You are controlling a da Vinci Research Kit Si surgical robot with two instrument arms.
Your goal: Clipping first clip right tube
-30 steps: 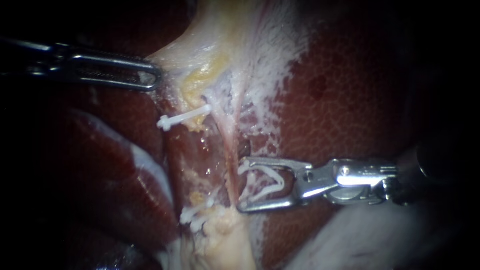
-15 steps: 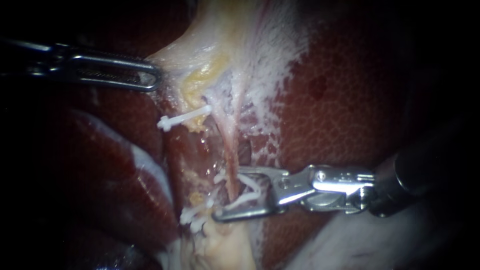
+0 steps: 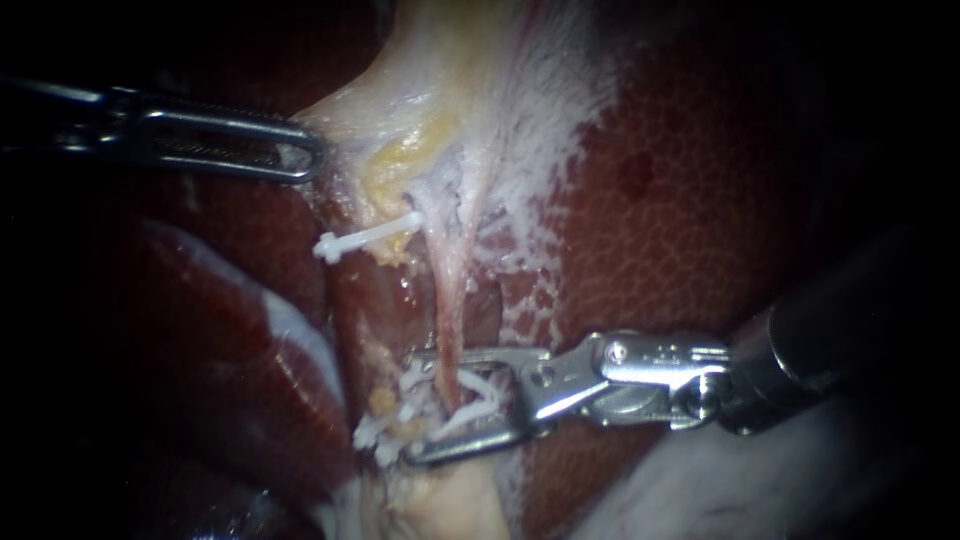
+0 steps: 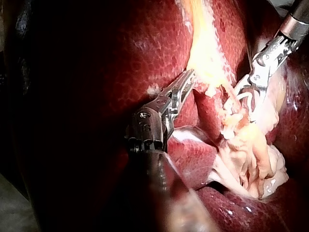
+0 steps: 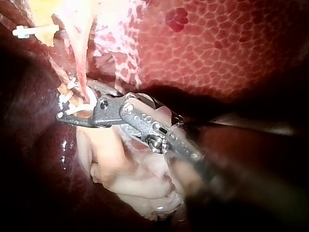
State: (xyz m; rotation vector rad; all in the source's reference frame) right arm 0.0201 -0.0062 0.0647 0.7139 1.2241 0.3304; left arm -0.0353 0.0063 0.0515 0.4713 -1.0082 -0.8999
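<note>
Clipping jaws: the right instrument (image 3: 418, 405) comes in from the right. Its two jaws stand apart and carry a loaded clip (image 3: 480, 392) whose white legs are spread open.
Between the jaws: the right tube (image 3: 447, 330), a thin pink strand, crosses the clip's mouth. I cannot tell whether the clip's legs touch it yet.
Tube's place: it runs down the cleft in the liver (image 3: 700, 200), from the pale tissue (image 3: 400, 90) above to a pale stump (image 3: 440, 495) below. The jaws sit near its lower end.
Handling: it is probably soft, wet and slippery. It weighs almost nothing and would tear easily. It looks stretched, so it should stay in place while the clip closes.
Where to take hold: square across the bare pink stretch, with its whole width inside the clip and no sideways drag.
Neighbours: a cluster of white clips (image 3: 385, 430) lies just beside the jaw tips and could snag. A single white clip (image 3: 365, 235) sits higher up on the structure to the left.
Left instrument (image 3: 305, 155): its jaws are closed on the edge of the pale tissue, which tents toward them, well apart from the clipping site.
</note>
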